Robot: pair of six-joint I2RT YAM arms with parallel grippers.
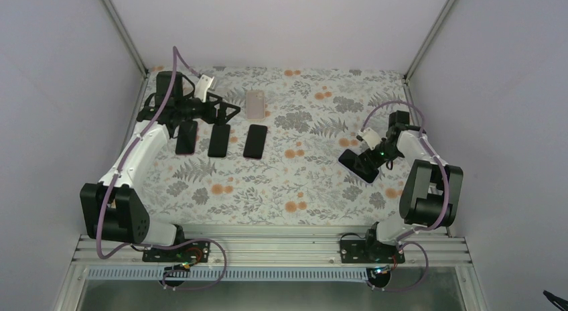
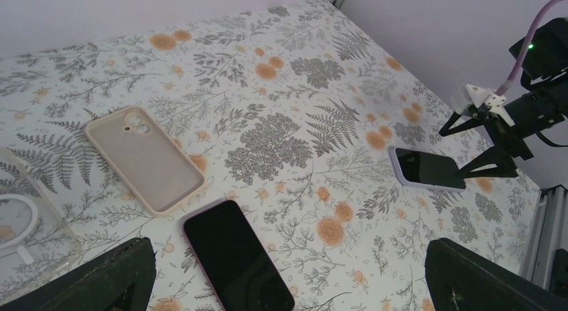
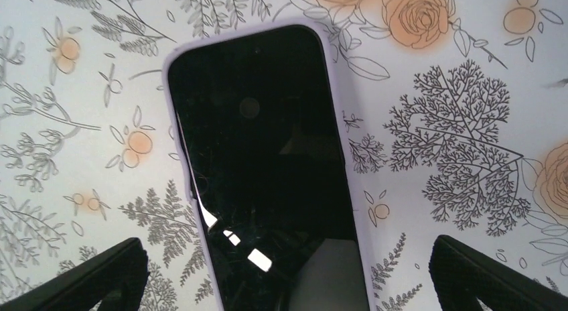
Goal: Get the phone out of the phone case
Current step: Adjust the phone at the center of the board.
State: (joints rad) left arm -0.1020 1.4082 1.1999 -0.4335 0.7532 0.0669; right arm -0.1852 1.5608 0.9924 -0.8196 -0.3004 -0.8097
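- Right gripper (image 3: 285, 284): released, jaws spread wide, hanging just above one end of the black-screened phone (image 3: 261, 157).
- The phone sits face up in its lilac silicone phone case (image 3: 173, 59) on the floral-patterned table (image 3: 469, 70).
- Left gripper (image 2: 295, 284): released, above another dark phone (image 2: 238, 257) beside a beige case (image 2: 144, 157).

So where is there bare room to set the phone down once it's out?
Bare cloth between the row of black phones and the lavender-cased phone, and along the near edge. Crowded far left: the black phones, beige case and clear case.
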